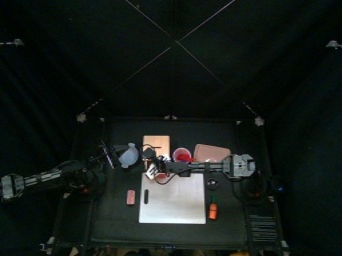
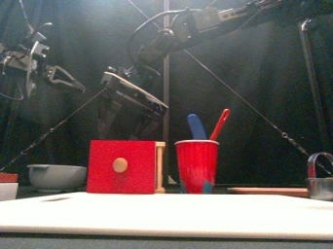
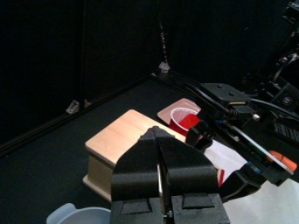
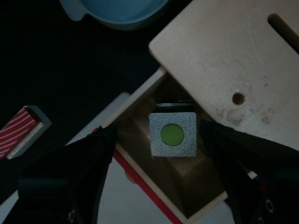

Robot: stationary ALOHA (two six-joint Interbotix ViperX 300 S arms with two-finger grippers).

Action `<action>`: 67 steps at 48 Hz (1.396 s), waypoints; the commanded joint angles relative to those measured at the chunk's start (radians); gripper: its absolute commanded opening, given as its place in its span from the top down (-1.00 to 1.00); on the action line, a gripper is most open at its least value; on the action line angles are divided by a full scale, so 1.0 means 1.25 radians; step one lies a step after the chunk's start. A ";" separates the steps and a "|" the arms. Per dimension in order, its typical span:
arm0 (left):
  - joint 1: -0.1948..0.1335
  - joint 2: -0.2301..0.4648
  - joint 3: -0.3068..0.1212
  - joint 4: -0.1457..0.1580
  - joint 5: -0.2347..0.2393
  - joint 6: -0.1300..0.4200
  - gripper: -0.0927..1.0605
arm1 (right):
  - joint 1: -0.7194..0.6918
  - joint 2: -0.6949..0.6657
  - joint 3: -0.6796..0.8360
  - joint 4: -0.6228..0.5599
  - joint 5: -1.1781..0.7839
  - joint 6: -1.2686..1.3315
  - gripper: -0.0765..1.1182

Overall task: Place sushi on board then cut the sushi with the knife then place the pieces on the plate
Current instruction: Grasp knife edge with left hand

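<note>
Sushi piece (image 4: 173, 133) in the open drawer (image 4: 201, 185), right tool (image 4: 170, 154) spread wide over it, left tool (image 3: 156, 133) clenched.

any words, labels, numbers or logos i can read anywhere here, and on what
No text can be read in any view.
pale wooden box with a red drawer front: no print, only a round knob.
red plastic cup: plain.
flat white cutting board: plain.
grey square toy block with a round green centre: no lettering.
</note>
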 commanded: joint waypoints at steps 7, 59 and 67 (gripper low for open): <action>0.000 0.002 -0.011 0.000 -0.007 -0.001 0.73 | 0.000 -0.033 -0.018 -0.006 0.010 -0.002 -0.62; 0.005 0.002 -0.011 0.000 -0.016 0.000 0.73 | 0.006 -0.152 0.119 -0.088 -0.048 -0.002 -0.26; 0.005 0.002 -0.013 0.000 -0.022 0.000 0.73 | 0.005 -0.155 0.124 -0.056 -0.055 -0.015 -0.44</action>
